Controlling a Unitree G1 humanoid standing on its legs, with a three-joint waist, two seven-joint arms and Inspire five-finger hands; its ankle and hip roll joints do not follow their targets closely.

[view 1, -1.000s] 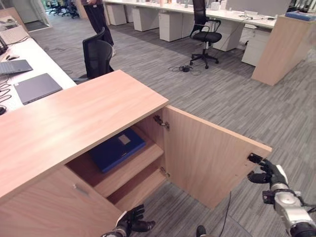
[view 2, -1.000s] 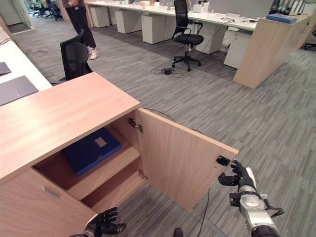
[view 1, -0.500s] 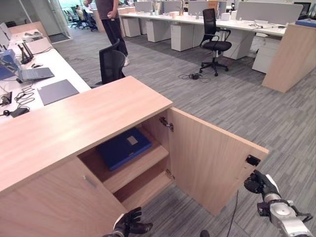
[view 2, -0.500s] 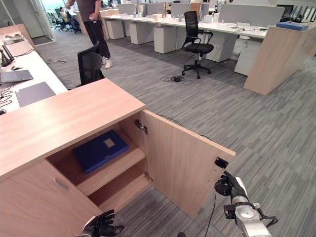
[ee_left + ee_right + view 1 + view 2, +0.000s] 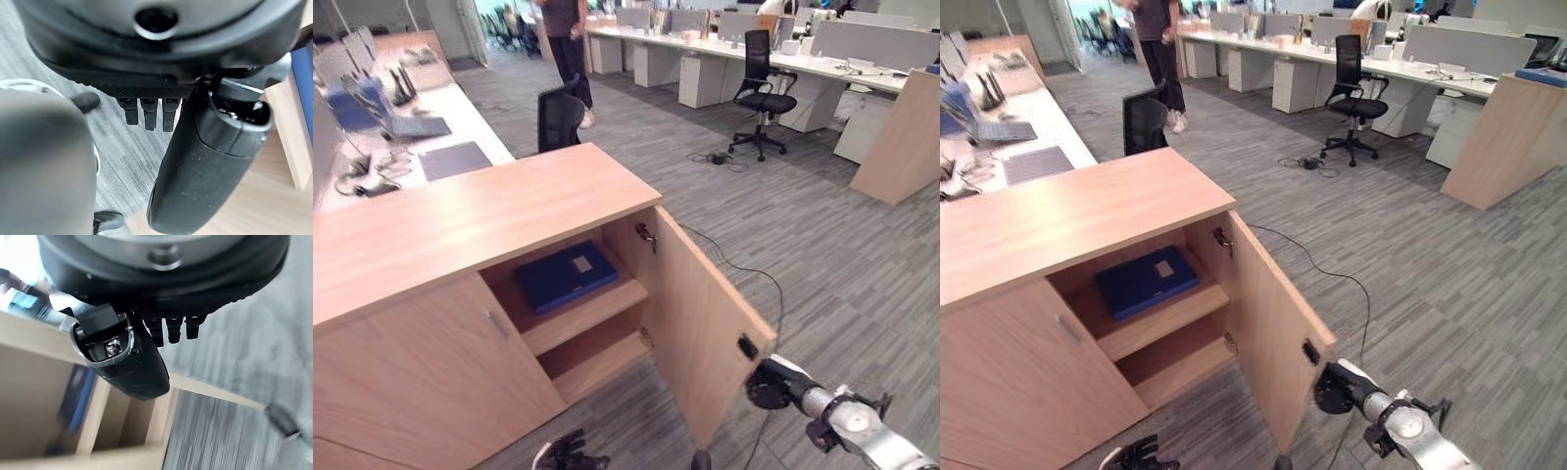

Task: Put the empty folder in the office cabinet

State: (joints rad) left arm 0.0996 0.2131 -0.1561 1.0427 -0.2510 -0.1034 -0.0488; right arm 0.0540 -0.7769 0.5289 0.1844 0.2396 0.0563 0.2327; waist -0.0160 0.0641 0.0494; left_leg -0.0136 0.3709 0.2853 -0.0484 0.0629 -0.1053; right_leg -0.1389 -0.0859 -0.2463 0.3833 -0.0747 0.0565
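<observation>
The blue folder (image 5: 566, 276) lies flat on the upper shelf inside the light wood office cabinet (image 5: 480, 211); the right wrist view shows it as a blue patch (image 5: 78, 396). The cabinet's right door (image 5: 705, 318) stands about half open. My right hand (image 5: 769, 384) is low at the door's outer face, by its free edge, with the fingers relaxed and nothing held. My left hand (image 5: 566, 455) hangs low in front of the cabinet, open and empty.
The cabinet's left door (image 5: 431, 382) is closed. A desk with laptops (image 5: 421, 137) stands behind the cabinet. A black office chair (image 5: 558, 117) and a standing person (image 5: 566, 39) are beyond it. Another chair (image 5: 762, 88) and desks line the far side.
The right door has swung from wide open to about half open, with my right hand following its edge leftward. The camera has also shifted. The folder has stayed on the shelf.
</observation>
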